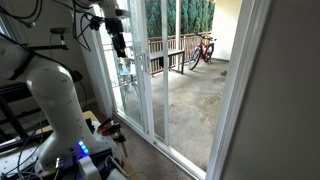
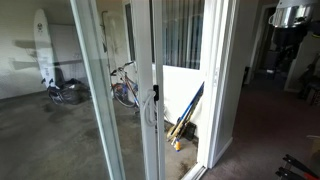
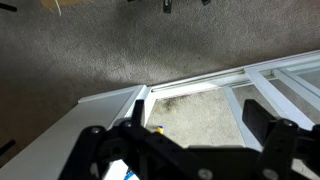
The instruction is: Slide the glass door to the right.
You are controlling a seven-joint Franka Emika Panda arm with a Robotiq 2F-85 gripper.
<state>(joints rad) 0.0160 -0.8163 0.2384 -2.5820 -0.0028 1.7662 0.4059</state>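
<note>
One glass door [image 2: 151,50] stands upright in its floor track, and its vertical stile carries a small pull handle [image 2: 153,98] at about mid-height. The hand [image 1: 120,44] hangs on the room side, higher than that handle and clear of it, its fingers spread wide with nothing between them. Grey carpet [image 3: 90,50] runs up to the sill, with a concrete patio [image 1: 190,95] beyond.

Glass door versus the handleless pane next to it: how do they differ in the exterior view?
The glass door carries a small D-shaped handle on its stile; the pane has none. The door's stile sits nearer the wide white jamb; the pane lies farther from it. Both are tall clear glass in narrow white frames.
</note>
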